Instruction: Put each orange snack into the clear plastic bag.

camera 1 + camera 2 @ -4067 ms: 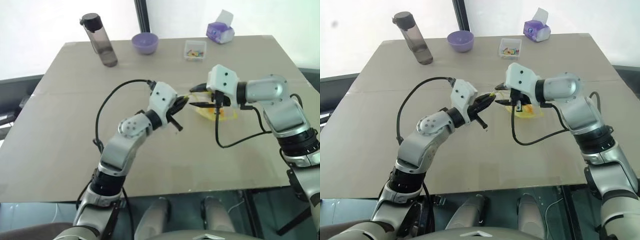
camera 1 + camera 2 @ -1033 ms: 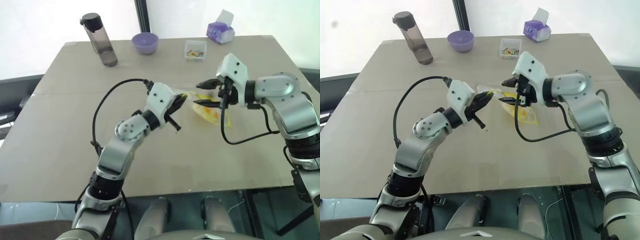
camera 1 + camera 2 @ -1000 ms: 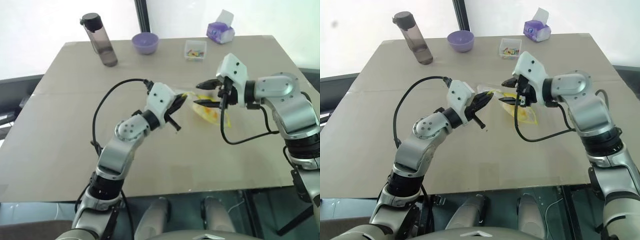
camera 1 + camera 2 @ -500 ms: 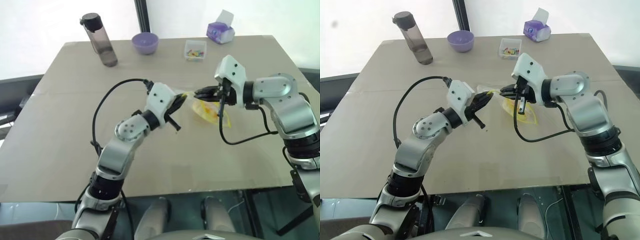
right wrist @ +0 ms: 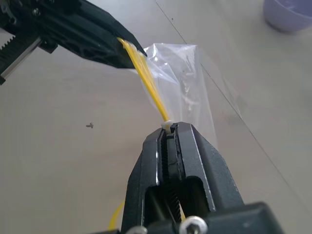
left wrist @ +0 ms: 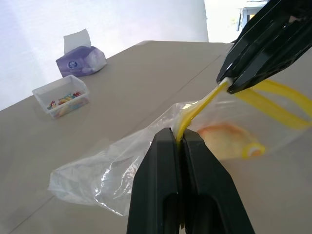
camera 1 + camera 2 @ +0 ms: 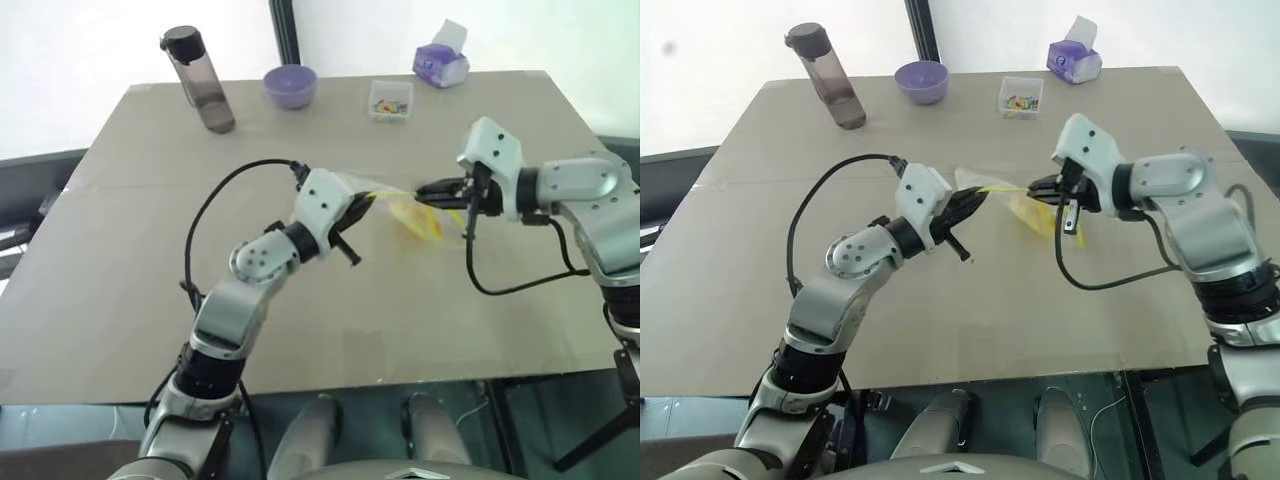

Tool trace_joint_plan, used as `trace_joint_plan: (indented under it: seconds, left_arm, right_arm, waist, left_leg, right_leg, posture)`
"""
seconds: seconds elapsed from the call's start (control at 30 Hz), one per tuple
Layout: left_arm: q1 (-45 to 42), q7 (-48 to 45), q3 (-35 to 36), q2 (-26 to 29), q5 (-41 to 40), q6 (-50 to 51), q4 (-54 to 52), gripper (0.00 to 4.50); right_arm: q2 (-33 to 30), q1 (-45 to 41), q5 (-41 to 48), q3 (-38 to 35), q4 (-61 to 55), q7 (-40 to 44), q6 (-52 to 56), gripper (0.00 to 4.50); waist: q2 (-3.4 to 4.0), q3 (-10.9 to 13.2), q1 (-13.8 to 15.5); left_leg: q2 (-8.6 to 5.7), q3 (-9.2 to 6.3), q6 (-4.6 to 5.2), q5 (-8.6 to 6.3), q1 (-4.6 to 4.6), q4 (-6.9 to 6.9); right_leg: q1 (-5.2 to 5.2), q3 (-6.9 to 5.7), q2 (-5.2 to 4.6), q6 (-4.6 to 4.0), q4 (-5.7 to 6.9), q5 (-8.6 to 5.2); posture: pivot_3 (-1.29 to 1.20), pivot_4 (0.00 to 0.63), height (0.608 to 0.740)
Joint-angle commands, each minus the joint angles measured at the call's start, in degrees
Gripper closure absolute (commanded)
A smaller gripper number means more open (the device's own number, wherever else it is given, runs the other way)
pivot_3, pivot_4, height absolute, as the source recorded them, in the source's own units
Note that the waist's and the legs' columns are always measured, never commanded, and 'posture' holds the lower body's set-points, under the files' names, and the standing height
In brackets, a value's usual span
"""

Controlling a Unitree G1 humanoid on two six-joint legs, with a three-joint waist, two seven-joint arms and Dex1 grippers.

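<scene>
Left gripper (image 7: 362, 203) pinched the clear plastic bag (image 6: 146, 161) by 1 end of its yellow strip; my right gripper (image 7: 424, 191) clamped the slider partway along it, bag above mid-tabletop (image 7: 120, 270), the orange snack (image 6: 225, 139) inside.

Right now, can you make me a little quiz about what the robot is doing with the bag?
1. True or false: both end effectors pinch the bag's yellow strip.
2. What orange thing lies inside the bag?
3. Which stands nearest the bottle? A) tissue box B) purple bowl C) small clear box

Key: 1 true: the left end effector and right end effector are both shut on it. 2 the snack. 3 B.
</scene>
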Motion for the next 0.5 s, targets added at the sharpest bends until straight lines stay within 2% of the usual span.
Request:
trace_joint_plan:
  seconds: [0.03,0.5]
  left_arm:
    - [-0.2,0.6,4.1,1.5,0.7,-2.4,0.5,4.5]
    - [-0.5,0.8,5.0,2.8,0.6,-4.1,2.1,4.5]
  right_arm:
    - [-3.0,1.3,-0.2,-3.8,-1.6,-1.0,1.9,4.47]
    - [-10.6,6.7,-0.6,-8.0,-0.9,-3.0,2.1,4.47]
  waist:
    - [0.0,0.0,0.0]
    - [-0.02,0.0,0.1]
  left_leg:
    - [0.0,0.0,0.0,0.0,0.0,0.0]
    - [0.0,0.0,0.0,0.0,-0.01,0.0]
  right_leg:
    - [0.0,0.0,0.0,0.0,0.0,0.0]
    - [0.01,-0.01,-0.01,0.0,-0.02,0.0]
  posture:
    - [0.0,0.15,0.74]
    - [0.0,0.15,0.74]
